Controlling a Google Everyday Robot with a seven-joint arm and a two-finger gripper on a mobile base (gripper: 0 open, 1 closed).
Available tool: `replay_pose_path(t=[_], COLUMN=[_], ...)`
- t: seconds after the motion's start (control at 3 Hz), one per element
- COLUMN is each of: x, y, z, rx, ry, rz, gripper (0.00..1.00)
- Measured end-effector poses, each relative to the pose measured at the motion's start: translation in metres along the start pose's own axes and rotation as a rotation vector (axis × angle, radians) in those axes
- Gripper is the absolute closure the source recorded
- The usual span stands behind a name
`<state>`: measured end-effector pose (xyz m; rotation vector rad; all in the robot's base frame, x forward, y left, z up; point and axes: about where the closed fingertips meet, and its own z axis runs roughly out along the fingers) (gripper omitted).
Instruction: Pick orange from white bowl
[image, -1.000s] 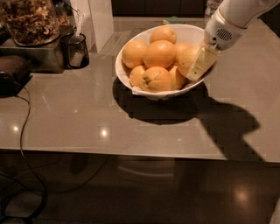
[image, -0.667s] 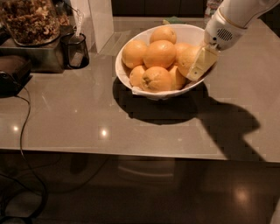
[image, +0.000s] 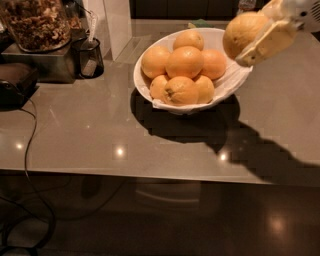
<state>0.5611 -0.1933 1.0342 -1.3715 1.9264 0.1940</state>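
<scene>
Orange (image: 245, 32) is up in the top right of the frame, clamped in the gripper (image: 260, 37). The jaws are closed down onto the fruit, with one pale finger (image: 267, 42) pressed across its right side. The other finger I mostly can't see.

The key relation: the orange hangs above and just right of the white bowl (image: 137, 77), not touching the rim. The rest of the pile (image: 184, 61) sits down and to the left of it. So I'd say the pick is basically done, and any next move only needs to carry it up or right, away from the bowl.

It's round, so there's no real long axis to speak of. I can't see a stem end, so I can't tell which way it points. There's only one arm in view, and it already holds the orange, so no choice about which does the job.
</scene>
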Motion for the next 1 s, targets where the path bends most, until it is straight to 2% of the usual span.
replay_pose_path(t=[0.33, 0.67, 1.0], x=[-0.015, 0.003, 0.003], y=[0.009, 0.017, 0.017], z=[-0.046, -0.065, -0.065], rx=[0.067, 0.085, 0.085], ry=[-0.109, -0.13, -0.13], rz=[-0.032, 0.022, 0.022], gripper=[1.0, 1.0, 1.0])
